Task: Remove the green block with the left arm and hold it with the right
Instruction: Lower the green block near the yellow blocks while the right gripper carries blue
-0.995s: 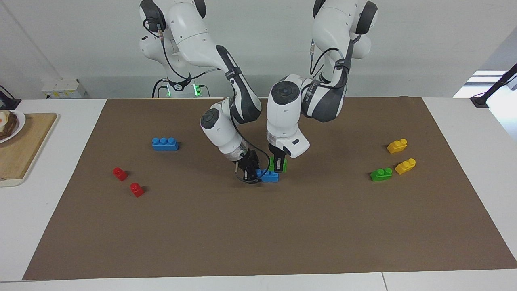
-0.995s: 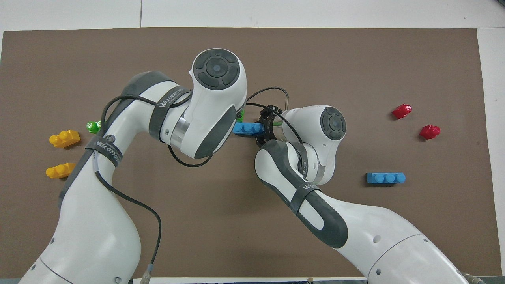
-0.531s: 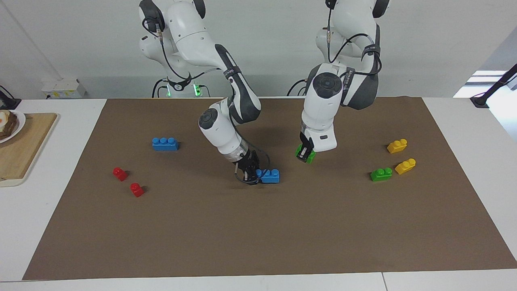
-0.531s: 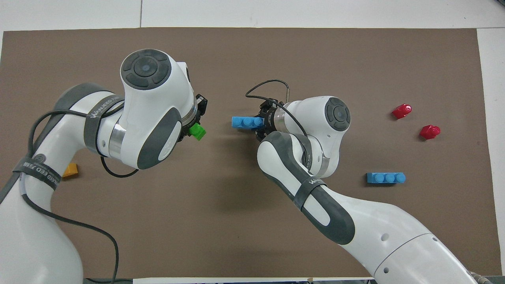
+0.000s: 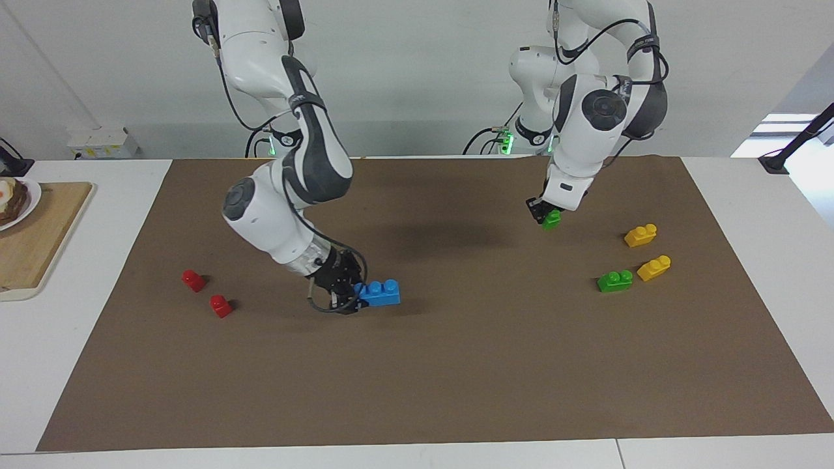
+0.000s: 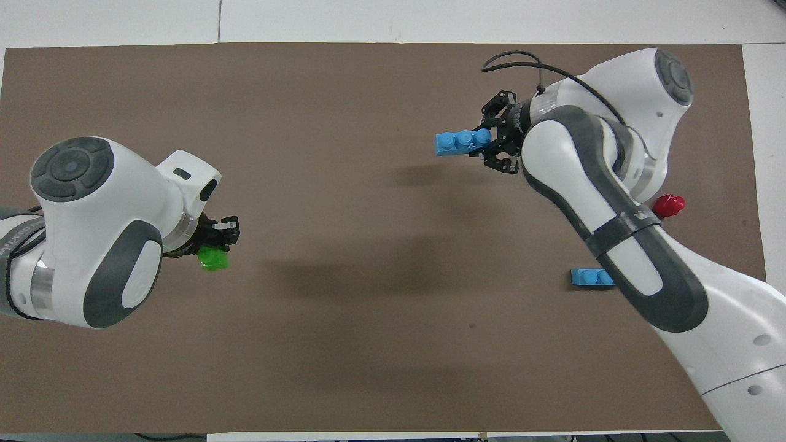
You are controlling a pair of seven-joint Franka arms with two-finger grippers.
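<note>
My left gripper [image 5: 546,213] is shut on the green block [image 5: 552,220] and holds it in the air over the brown mat [image 5: 495,365], toward the left arm's end; it also shows in the overhead view [image 6: 213,258] under the left gripper [image 6: 219,240]. My right gripper [image 5: 345,293] is shut on one end of a blue three-stud brick [image 5: 379,292] and holds it well above the mat's middle. In the overhead view the blue brick [image 6: 462,142] sticks out sideways from the right gripper [image 6: 496,140].
A second green block [image 5: 614,281] and two yellow blocks [image 5: 640,235] [image 5: 653,268] lie at the left arm's end. Two red blocks [image 5: 193,280] [image 5: 221,305] lie at the right arm's end. Another blue brick [image 6: 588,277] shows partly under the right arm. A wooden board [image 5: 32,241] lies off the mat.
The left gripper pulled the green block off the blue brick and carried it up toward the left arm's end. The right gripper moved the blue brick toward the right arm's end.
</note>
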